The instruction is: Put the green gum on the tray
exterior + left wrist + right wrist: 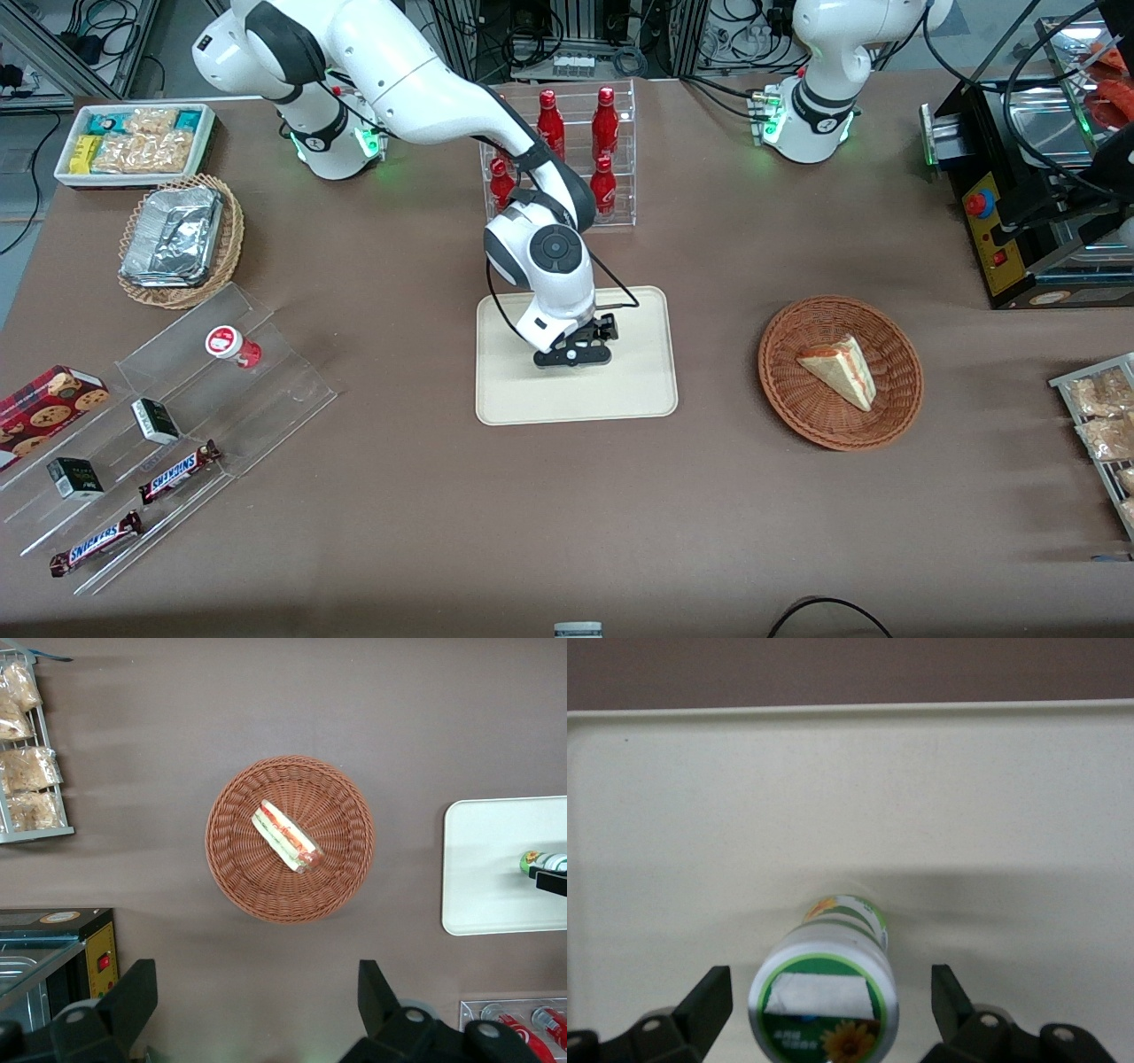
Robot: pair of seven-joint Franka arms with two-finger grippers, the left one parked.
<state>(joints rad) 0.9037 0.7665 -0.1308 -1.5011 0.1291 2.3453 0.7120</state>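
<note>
Green gum point(824, 992): white btl, green-rimmed top label w/ white patch & yellow flower, green-yellow band. Tray point(673, 815): plain cream-beige. Gripper point(831, 1005): black fingers at 3 & 9 o'clock of gum.

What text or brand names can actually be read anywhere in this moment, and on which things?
"SNICKERS": on the bar on the clear stepped display.
"SNICKERS": on the second bar nearer the front camera.
Green gum: standing on the tray between the open gripper fingers; its top label print is unreadable.
Cookie box, dark small boxes: unreadable.

Brown table point(399, 496), tray point(532, 403), wicker basket point(802, 416), clear stepped stand point(266, 390), end effector point(573, 354) over tray
</note>
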